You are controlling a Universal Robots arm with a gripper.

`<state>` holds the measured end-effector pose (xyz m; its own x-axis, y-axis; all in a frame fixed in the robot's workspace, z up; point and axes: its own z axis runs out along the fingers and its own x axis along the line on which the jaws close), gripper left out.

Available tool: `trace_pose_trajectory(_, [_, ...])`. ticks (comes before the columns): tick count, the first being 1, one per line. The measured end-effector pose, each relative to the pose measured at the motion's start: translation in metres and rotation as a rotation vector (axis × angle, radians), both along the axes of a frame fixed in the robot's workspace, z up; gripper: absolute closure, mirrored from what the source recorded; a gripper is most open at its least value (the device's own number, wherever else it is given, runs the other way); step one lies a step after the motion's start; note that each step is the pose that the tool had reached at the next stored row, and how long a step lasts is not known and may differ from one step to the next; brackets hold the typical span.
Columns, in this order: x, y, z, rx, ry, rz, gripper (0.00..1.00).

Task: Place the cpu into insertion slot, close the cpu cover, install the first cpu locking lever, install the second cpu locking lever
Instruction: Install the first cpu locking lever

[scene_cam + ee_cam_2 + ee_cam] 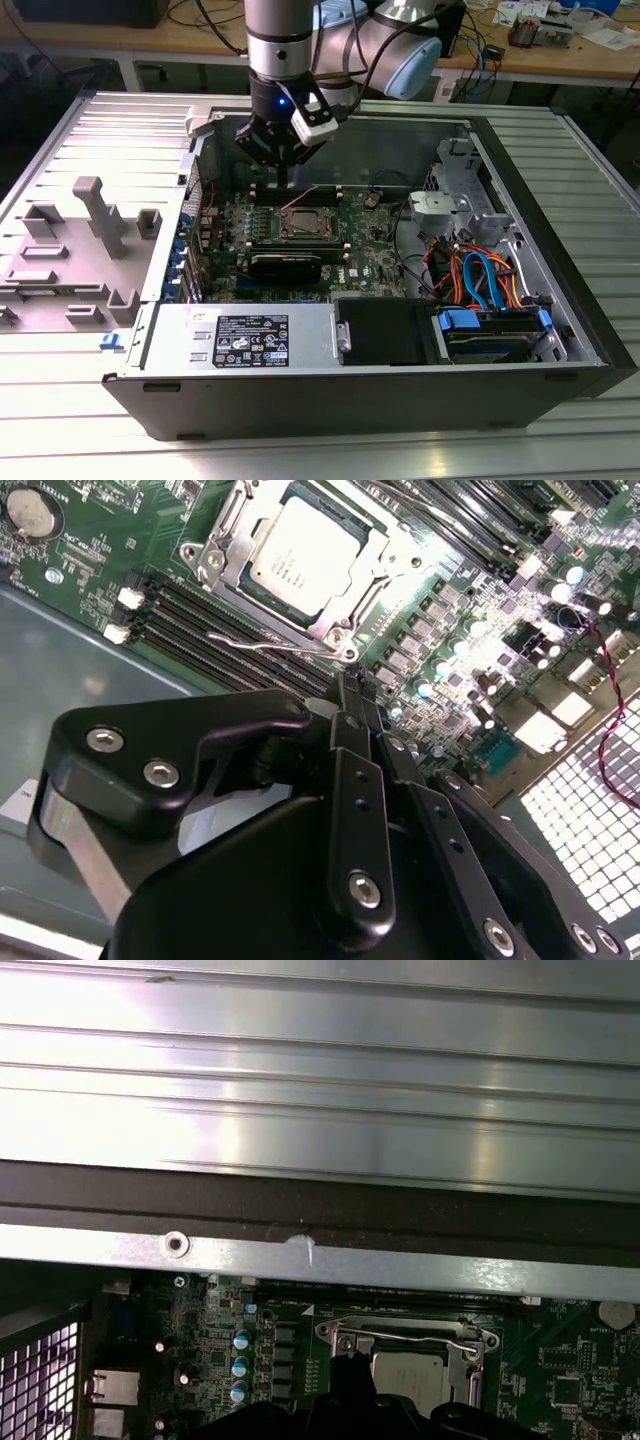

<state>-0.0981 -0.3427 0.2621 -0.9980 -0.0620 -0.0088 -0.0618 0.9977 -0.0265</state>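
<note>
Above the motherboard point(372, 256), tool point(282, 178) clenched empty, cpu point(300, 558) framed by cpu cover point(376, 575), black label point(250, 338) on power supply point(170, 342)

In the first wrist view the gripper point(352, 1380) covers one side of the cpu point(415, 1378) and of the insertion slot point(470, 1370) around it, and the picture's edge cuts off what lies past that. In the second wrist view the gripper's black body hides one end of the memory slots point(220, 630) and the motherboard point(470, 630) behind it. In the exterior view the cpu point(303, 224) is too small to tell how the cpu cover lies on it, and the arm point(280, 40) is cut off at the far edge.
</note>
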Motion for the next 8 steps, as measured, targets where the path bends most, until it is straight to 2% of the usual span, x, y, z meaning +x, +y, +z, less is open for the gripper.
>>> trace_pose_trajectory(8, [0.0004, 0.0, -0.0009, 0.0, 0.0, -0.007, 0.89])
